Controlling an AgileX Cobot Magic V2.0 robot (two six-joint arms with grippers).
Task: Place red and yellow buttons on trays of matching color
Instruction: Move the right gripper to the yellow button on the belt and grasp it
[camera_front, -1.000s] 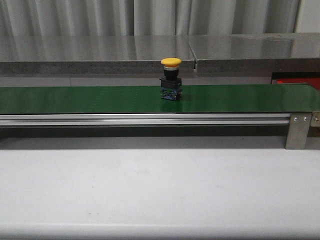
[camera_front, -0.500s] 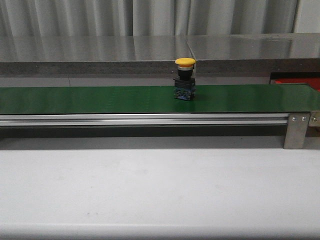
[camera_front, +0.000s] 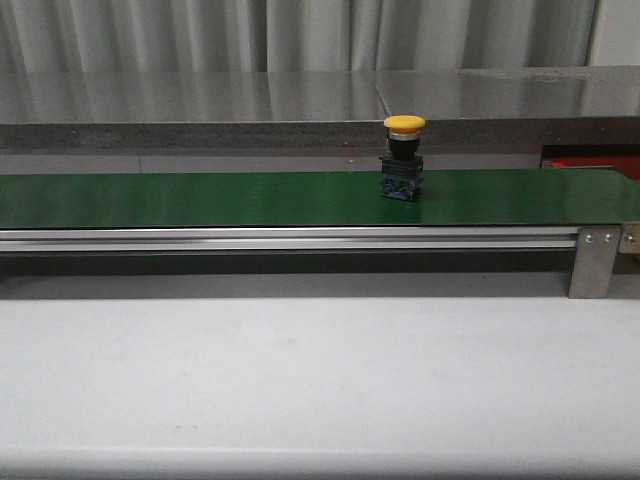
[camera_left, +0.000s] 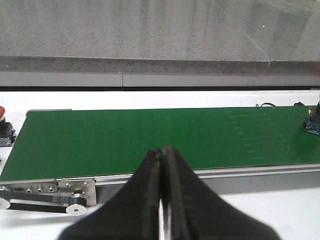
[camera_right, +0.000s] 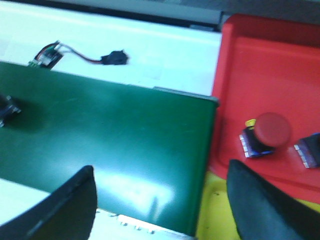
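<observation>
A yellow button (camera_front: 403, 160) with a dark base stands upright on the long green belt (camera_front: 200, 198), right of the middle. In the right wrist view a red button (camera_right: 265, 134) lies on the red tray (camera_right: 260, 65), with part of another button's base (camera_right: 310, 150) beside it at the picture's edge. A strip of yellow tray (camera_right: 215, 212) shows beside the belt's end. My right gripper (camera_right: 160, 200) hangs open over that end, holding nothing. My left gripper (camera_left: 163, 150) is shut and empty over the belt's other end, where a red button (camera_left: 4, 127) sits just off the belt. Neither gripper shows in the front view.
A grey metal bracket (camera_front: 597, 262) with two screws holds the belt rail at the right. A small circuit board with a wired plug (camera_right: 75, 55) lies on the white surface beyond the belt. A steel ledge (camera_front: 300, 100) runs behind the belt. White tabletop (camera_front: 320, 370) lies in front.
The yellow button has travelled to the right along the belt, staying upright.
</observation>
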